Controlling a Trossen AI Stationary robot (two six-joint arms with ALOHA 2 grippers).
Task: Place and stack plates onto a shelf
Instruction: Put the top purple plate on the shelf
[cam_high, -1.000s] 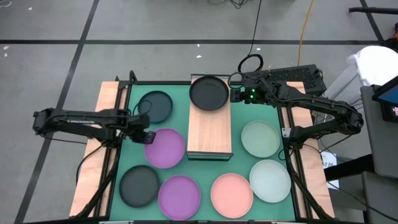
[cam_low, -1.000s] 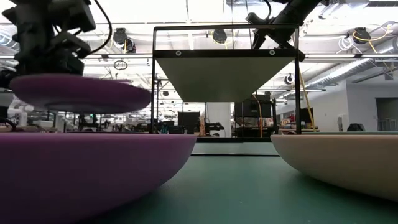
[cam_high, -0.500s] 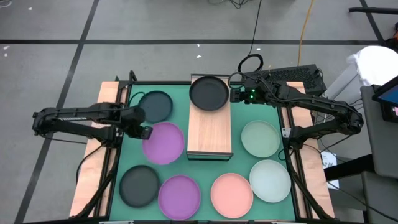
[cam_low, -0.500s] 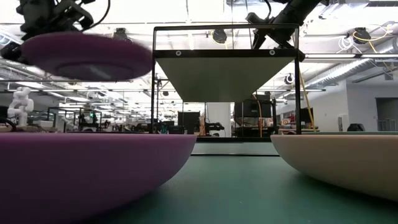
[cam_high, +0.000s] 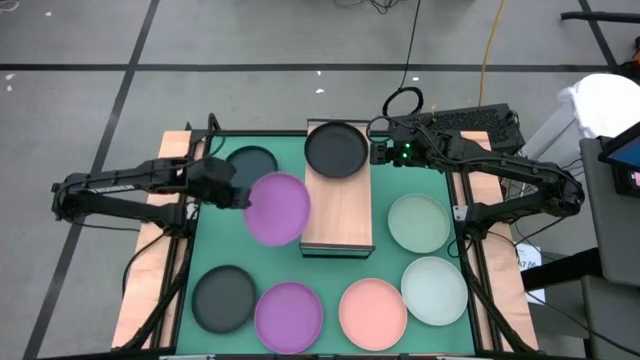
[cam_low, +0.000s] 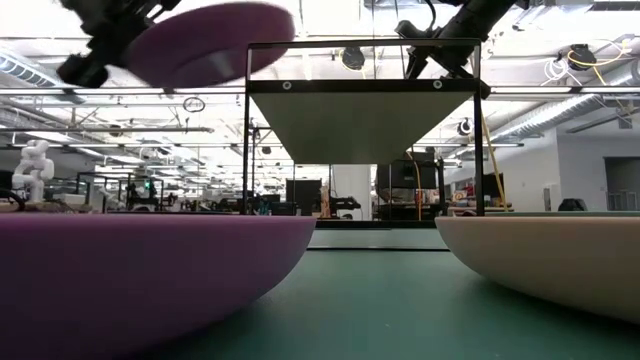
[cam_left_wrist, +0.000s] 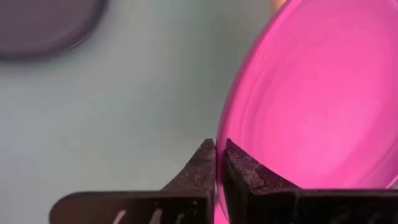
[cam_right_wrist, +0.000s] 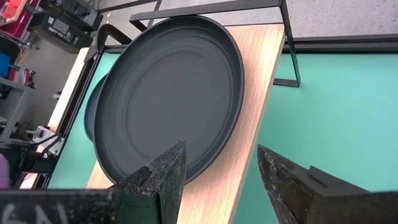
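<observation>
Progress: one of eight plates on the shelf (cam_high: 338, 215) so far. Dark grey plate (cam_high: 336, 149) sitting on the shelf's 12 o'clock half; 6 o'clock half of the wood bare

Second plate in transit: left pincer (cam_high: 236, 198) clamped on the rim of a purple plate (cam_high: 277, 207), fingers (cam_left_wrist: 202, 171) pinched tight on its edge in the left wrist view. Plate up off the green mat (cam_high: 385, 258), tilted, its 3 o'clock edge just overlapping the shelf's 9 o'clock side from above. Seen high in the low view too, above shelf-top level. Not released yet

Right pincer (cam_high: 380, 153) parked just beside the shelf's 12 o'clock end, at 3 o'clock of the dark grey plate; jaws spread apart, holding nothing

Remaining on the mat, six plates:
- dark grey plate at 10 o'clock (cam_high: 250, 162), partly under the carried one
- dark grey plate at 7 o'clock (cam_high: 224, 298)
- second purple plate (cam_high: 288, 315) at 6 o'clock
- pink plate (cam_high: 372, 312) at 5 o'clock
- whitish-blue plate (cam_high: 434, 291) at 4 o'clock
- pale green plate (cam_high: 419, 222) at 3 o'clock

Likely next: set purple on the bare 6 o'clock half or stack on the grey. Roughly an eighth done, second placement under way
</observation>
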